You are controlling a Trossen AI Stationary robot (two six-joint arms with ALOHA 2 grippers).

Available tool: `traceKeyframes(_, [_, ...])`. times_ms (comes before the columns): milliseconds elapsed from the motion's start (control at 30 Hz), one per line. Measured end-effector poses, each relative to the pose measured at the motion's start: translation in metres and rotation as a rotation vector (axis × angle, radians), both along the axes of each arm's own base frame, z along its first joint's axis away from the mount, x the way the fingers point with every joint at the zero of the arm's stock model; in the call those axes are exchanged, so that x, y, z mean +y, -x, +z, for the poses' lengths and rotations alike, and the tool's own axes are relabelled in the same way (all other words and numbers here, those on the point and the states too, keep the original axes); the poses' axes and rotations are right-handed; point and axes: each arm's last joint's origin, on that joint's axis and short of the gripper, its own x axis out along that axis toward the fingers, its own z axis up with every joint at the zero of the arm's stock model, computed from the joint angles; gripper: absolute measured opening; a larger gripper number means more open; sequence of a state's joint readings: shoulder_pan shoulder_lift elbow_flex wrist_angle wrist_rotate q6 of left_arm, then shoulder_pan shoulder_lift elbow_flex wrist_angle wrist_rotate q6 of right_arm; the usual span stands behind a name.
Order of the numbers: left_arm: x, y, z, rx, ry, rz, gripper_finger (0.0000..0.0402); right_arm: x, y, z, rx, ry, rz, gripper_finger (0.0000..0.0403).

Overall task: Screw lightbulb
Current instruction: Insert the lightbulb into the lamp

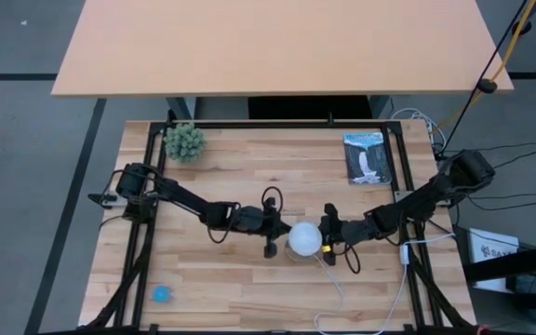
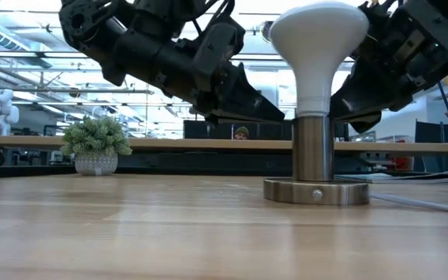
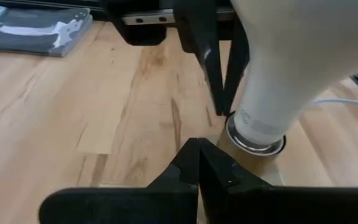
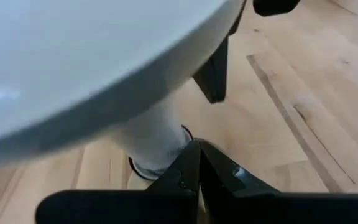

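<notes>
Both end effectors sit close on either side of the lightbulb (image 1: pixel 305 238), near the middle of the desk (image 1: pixel 249 177). Left end effector (image 1: pixel 271 249) hangs just to the left of the globe, and its own wrist view shows the two dark fingers (image 3: pixel 191 163) pressed together with nothing between them. Right end effector (image 1: pixel 328 253) is just to the right of the globe, its fingers (image 4: pixel 194 163) likewise pressed together and empty. Neither one touches the bulb as far as I can see; the white neck rises just beyond each pair of fingertips.

From table height the lightbulb stands upright, globe on top, its neck going down into a silvery cylindrical socket (image 2: pixel 314 159) on a round metal base (image 2: pixel 316 191) that rests flat on the wood. A white cord (image 1: pixel 338 296) trails from the base toward the near edge of the desk.

Farther out, a small potted plant (image 1: pixel 185 142) stands at the far left corner, a booklet (image 1: pixel 368 157) lies flat at the far right, and a small blue ball (image 1: pixel 161 294) sits near the near left corner. A larger tan table (image 1: pixel 277 46) stands beyond the desk.
</notes>
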State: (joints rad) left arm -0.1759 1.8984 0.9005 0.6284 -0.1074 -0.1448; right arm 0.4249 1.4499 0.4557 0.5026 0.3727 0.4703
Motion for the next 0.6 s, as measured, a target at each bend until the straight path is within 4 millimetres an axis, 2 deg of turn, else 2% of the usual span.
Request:
traceKeyframes(200, [0.005, -0.001, 0.0, 0.002, 0.037, 0.018, 0.0, 0.004, 0.009, 0.004, 0.038, -0.02, -0.005, 0.0])
traceKeyframes(400, [-0.01, 0.002, 0.0, 0.006, 0.074, -0.098, 0.0, 0.002, 0.013, 0.008, 0.043, -0.03, -0.02, 0.0])
traceKeyframes(600, [-0.022, 0.004, 0.001, -0.001, 0.075, -0.13, 0.0, 0.001, 0.011, 0.012, 0.006, -0.009, -0.032, 0.0])
